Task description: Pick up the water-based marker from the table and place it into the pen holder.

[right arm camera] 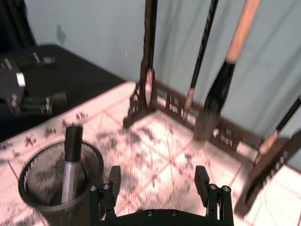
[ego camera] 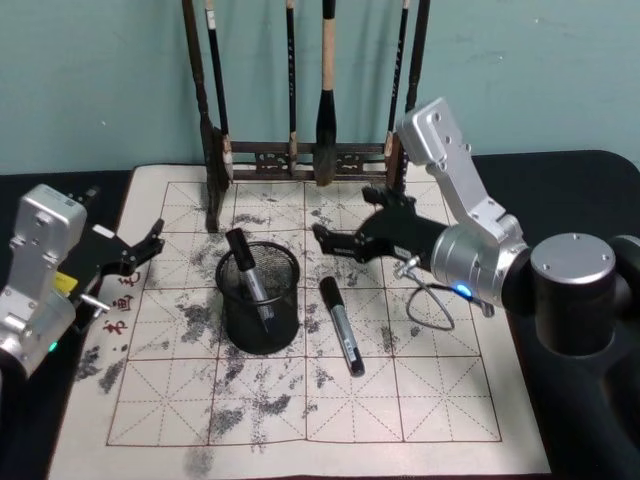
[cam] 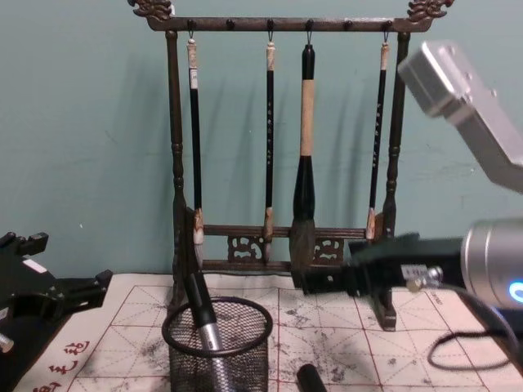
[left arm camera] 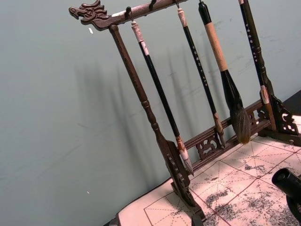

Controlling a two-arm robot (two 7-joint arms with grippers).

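A black wire-mesh pen holder (ego camera: 258, 300) stands on the ink-stained mat, with one black-capped marker (ego camera: 245, 272) leaning inside it. To its right a second water-based marker (ego camera: 342, 327) lies flat on the mat. My right gripper (ego camera: 345, 215) hovers open above the mat, behind that lying marker and right of the holder, with nothing between its fingers. The right wrist view shows its two fingers (right arm camera: 202, 181) spread apart, with the holder (right arm camera: 59, 181) off to one side. My left gripper (ego camera: 148, 243) rests open at the mat's left edge.
A tall dark wooden brush rack (ego camera: 300, 155) with several hanging brushes stands at the back of the mat (ego camera: 440, 400). A thin cable (ego camera: 430, 300) loops beneath the right arm. Black tabletop (ego camera: 570, 170) surrounds the mat.
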